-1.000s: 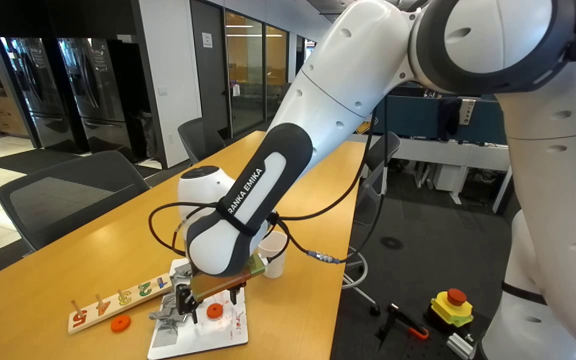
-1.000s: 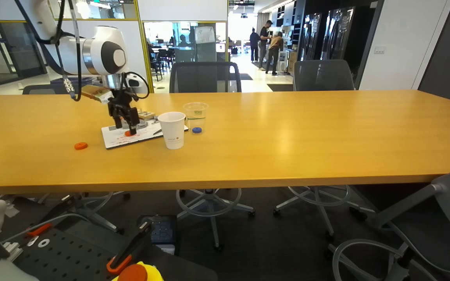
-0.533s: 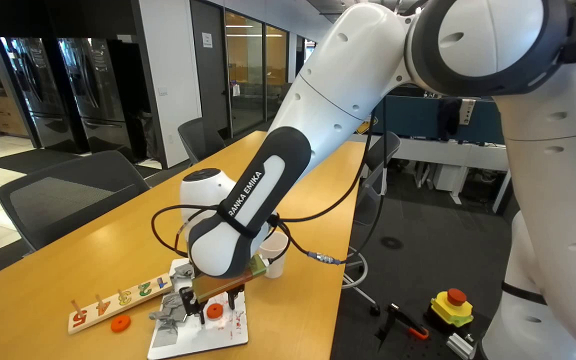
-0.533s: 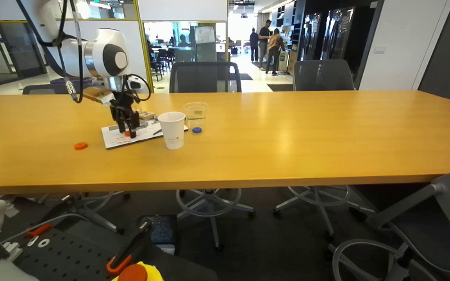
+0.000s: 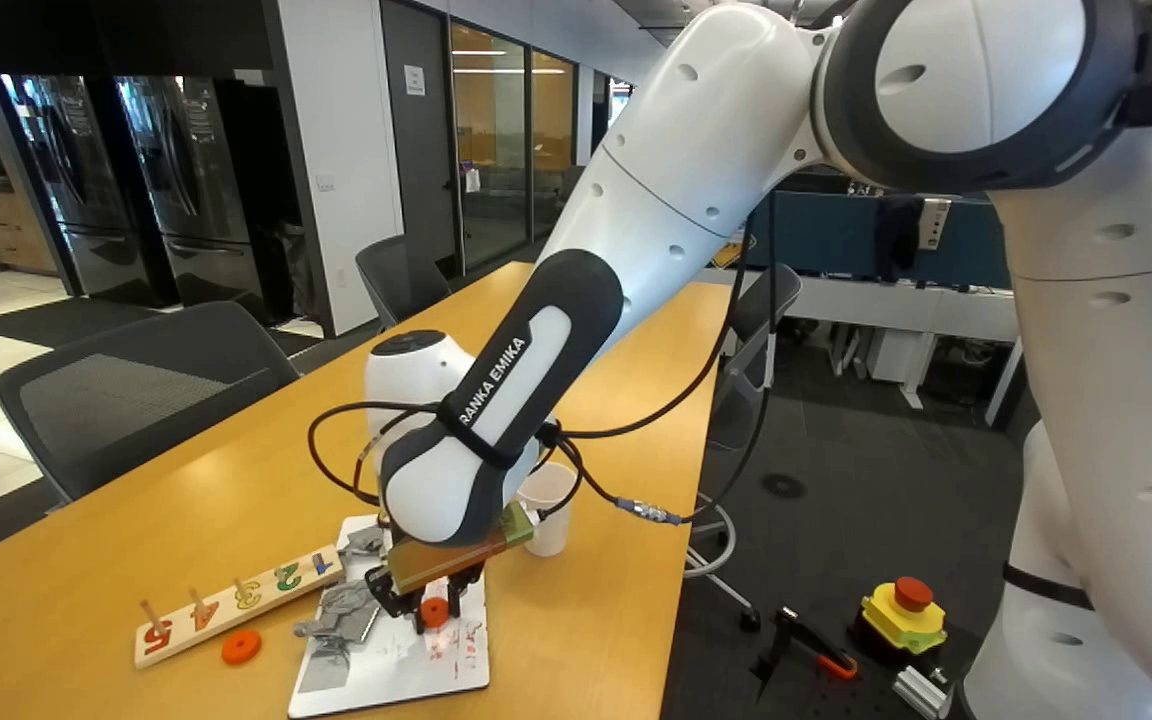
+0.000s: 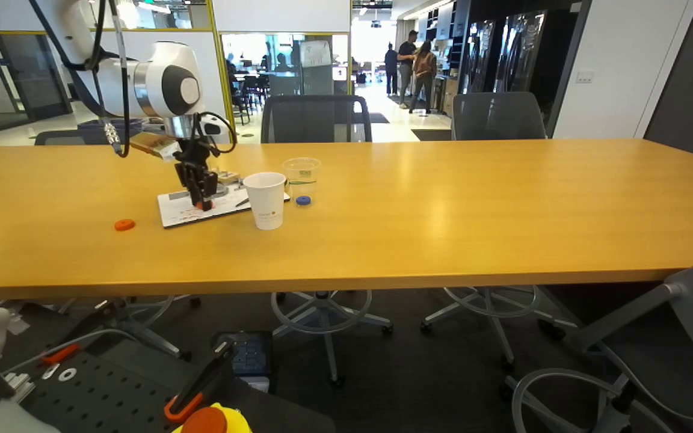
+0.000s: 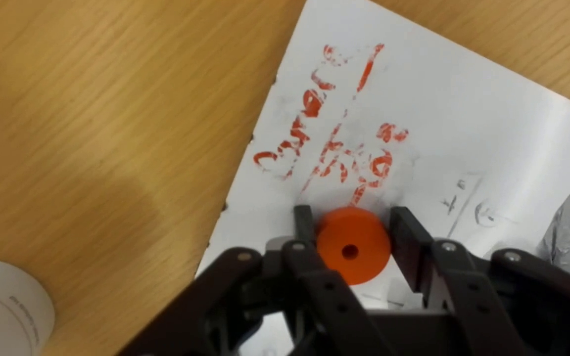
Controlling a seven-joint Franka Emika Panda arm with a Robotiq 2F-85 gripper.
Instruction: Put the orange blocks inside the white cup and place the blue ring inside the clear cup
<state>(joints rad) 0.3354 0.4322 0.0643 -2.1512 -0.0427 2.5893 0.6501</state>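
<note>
Just now the end effector has narrowed, pinching 1 orange block at the whiteboard, so carrying it to the upright white cup looks feasible next, while another orange block lies loose on the surface.

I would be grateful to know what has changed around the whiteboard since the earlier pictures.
The tool, which stood open around one orange block, has closed on it from both sides. In an exterior view, that block has shifted slightly up and right, the whiteboard beneath slightly left. A second orange block, the white cup, clear cup and blue ring look unmoved.
</note>
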